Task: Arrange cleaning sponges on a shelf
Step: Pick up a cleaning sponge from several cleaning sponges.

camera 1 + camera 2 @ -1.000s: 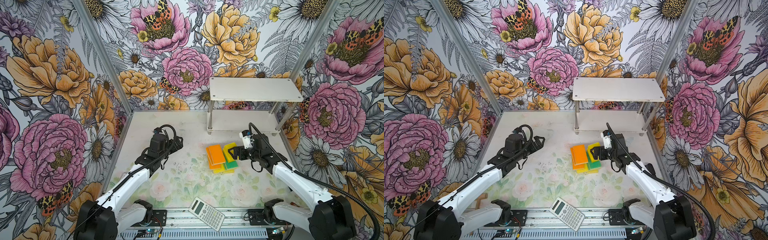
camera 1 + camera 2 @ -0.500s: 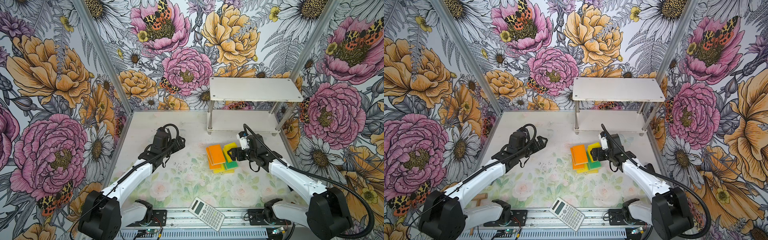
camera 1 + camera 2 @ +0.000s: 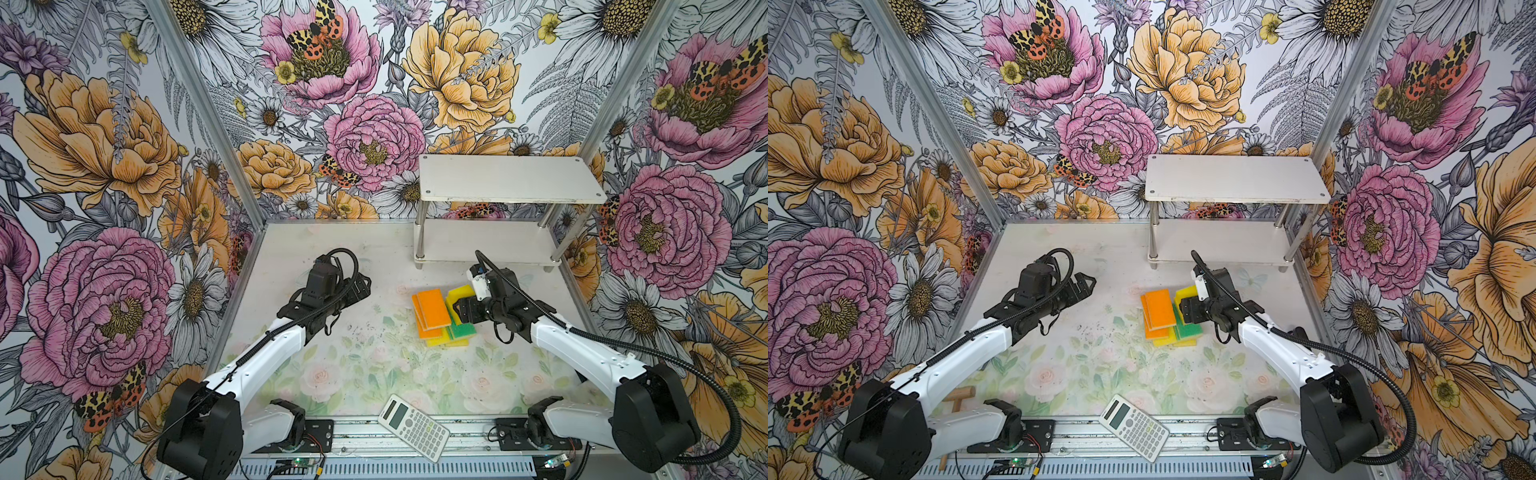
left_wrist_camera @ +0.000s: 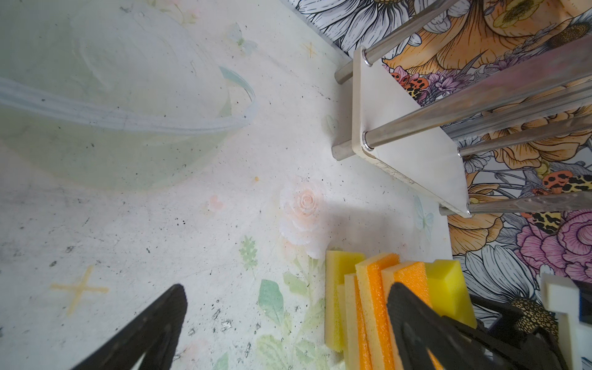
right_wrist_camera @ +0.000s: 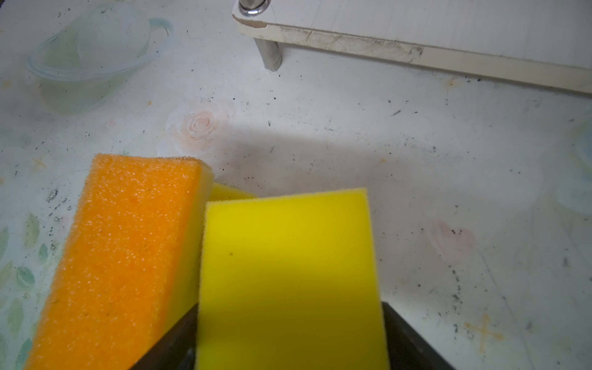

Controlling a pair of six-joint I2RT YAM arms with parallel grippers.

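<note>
The right tool [image 3: 457, 308] straddled a yellow sponge [image 5: 288, 256], grip unclear; the left tool [image 3: 365, 288] gaped. A weak pinch might drop it before the shelf [image 3: 511, 178].

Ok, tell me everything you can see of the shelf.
The shelf is a small two-tier rack: two white boards joined by four shiny metal posts, with bolt heads at the corners of the upper board. It stands upright on short feet at the back right of the table, near the floral rear wall. The front edge of the lower board looks chipped and grimy. Both boards look bare where visible; only the table touches it.
</note>
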